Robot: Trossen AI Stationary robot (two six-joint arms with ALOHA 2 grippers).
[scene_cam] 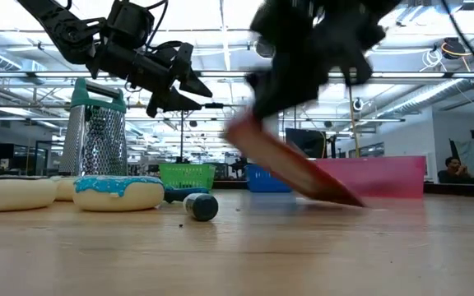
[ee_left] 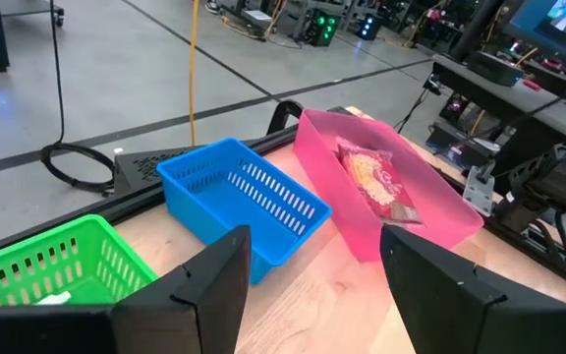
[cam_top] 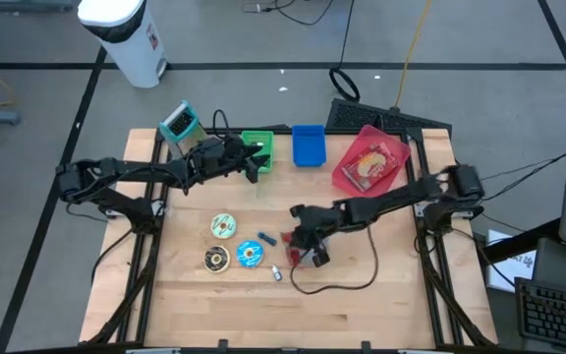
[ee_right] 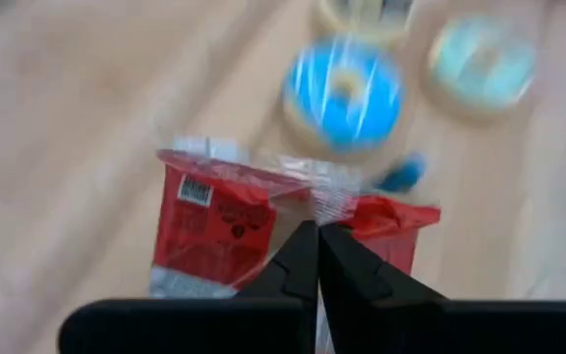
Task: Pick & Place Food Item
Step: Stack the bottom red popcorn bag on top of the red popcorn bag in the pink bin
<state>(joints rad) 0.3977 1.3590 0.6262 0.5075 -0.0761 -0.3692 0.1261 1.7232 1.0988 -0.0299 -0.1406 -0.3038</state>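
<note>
A red food packet [ee_right: 214,226] with a clear sealed edge sits in my right gripper [ee_right: 317,241], which is shut on it over the table's middle [cam_top: 308,248]. In the low view the packet [scene_cam: 295,168] slants down below the blurred hand. Left of it on the table lie a blue-iced donut [cam_top: 249,254], a teal one [cam_top: 223,225] and a dark brown one [cam_top: 216,259]. My left gripper [ee_left: 312,285] is open and holds nothing; it hovers by the green basket [cam_top: 259,146]. Beyond it stand a blue basket [ee_left: 239,197] and a pink bin [ee_left: 391,192] holding another packet. My right gripper pinches the packet between its two fingers at a crumpled spot on its clear edge [ee_right: 330,202], about midway along that edge. The fingers slant down from the table's right side. The packet hangs tilted below them; whether its lower corner [scene_cam: 348,200] touches the table I cannot tell.
A metal grater [scene_cam: 97,136] stands at the far left. A small blue-capped piece [cam_top: 276,274] lies near the donuts. A dark cable [cam_top: 347,280] loops over the near table. Bare wood lies toward the near edge.
</note>
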